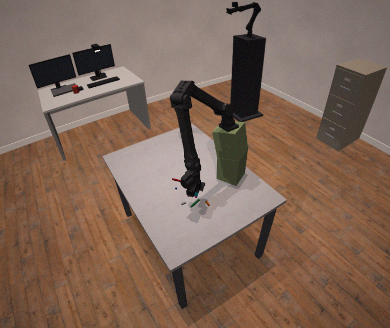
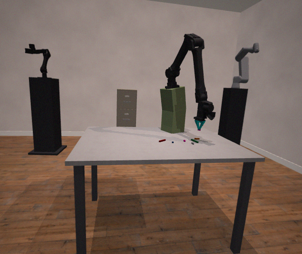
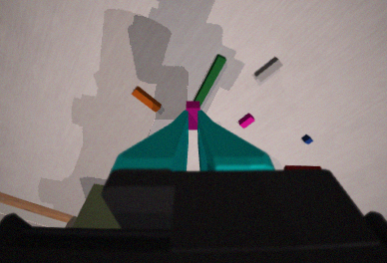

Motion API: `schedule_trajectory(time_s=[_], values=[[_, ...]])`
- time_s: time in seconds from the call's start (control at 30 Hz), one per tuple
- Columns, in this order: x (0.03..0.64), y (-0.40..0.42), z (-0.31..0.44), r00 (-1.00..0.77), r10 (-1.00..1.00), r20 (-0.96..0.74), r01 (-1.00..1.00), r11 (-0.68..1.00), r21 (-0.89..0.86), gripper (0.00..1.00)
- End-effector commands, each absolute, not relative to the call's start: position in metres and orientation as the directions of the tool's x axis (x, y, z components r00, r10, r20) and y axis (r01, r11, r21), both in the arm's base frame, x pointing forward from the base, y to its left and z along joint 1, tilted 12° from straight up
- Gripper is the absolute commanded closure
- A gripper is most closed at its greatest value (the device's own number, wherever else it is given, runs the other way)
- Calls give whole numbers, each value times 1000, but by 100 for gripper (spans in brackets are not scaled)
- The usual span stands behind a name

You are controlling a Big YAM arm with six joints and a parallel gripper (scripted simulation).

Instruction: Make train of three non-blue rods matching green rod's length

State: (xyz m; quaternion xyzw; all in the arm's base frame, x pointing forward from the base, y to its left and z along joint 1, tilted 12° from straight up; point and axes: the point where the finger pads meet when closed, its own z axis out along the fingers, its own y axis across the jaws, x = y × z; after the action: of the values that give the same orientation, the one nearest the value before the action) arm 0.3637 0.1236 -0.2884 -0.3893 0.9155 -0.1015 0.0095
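My gripper (image 1: pixel 196 194) (image 2: pixel 199 128) (image 3: pixel 193 117) is shut on a magenta rod (image 2: pixel 199 129) (image 3: pixel 193 120) and holds it well above the table. A second magenta rod (image 2: pixel 184 141) (image 3: pixel 246 121) lies on the table. The green rod (image 1: pixel 195 202) (image 2: pixel 194 141) (image 3: pixel 211 78) lies beyond the fingertips in the wrist view, its near end hidden behind the held rod. The orange rod (image 1: pixel 207 202) (image 2: pixel 196 138) (image 3: pixel 147 99) lies left of it there, the grey rod (image 1: pixel 183 202) (image 2: pixel 192 143) (image 3: pixel 267 68) right of it. These rods lie apart, at different angles.
A blue rod (image 1: pixel 175 188) (image 2: pixel 172 142) (image 3: pixel 307 139) and a red rod (image 1: pixel 175 179) (image 2: pixel 162 140) (image 3: pixel 302 167) lie on the table (image 1: pixel 135 165) (image 2: pixel 118 152), away from the green rod. The arm's green pedestal (image 1: pixel 231 155) (image 2: pixel 173 112) stands at the table's back.
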Motion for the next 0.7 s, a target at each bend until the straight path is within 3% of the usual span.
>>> schedule_trajectory(time_s=[0.0,0.37,0.4,0.67], values=[[385,112,-270,-793,-609,-19,-593,778,-210,95],[385,124,-271,-776,-630,-21,-612,761,-214,95],[389,90,-266,-864,-502,-46,-483,850,-209,95],[392,102,-266,-849,-525,-54,-504,837,-213,95]])
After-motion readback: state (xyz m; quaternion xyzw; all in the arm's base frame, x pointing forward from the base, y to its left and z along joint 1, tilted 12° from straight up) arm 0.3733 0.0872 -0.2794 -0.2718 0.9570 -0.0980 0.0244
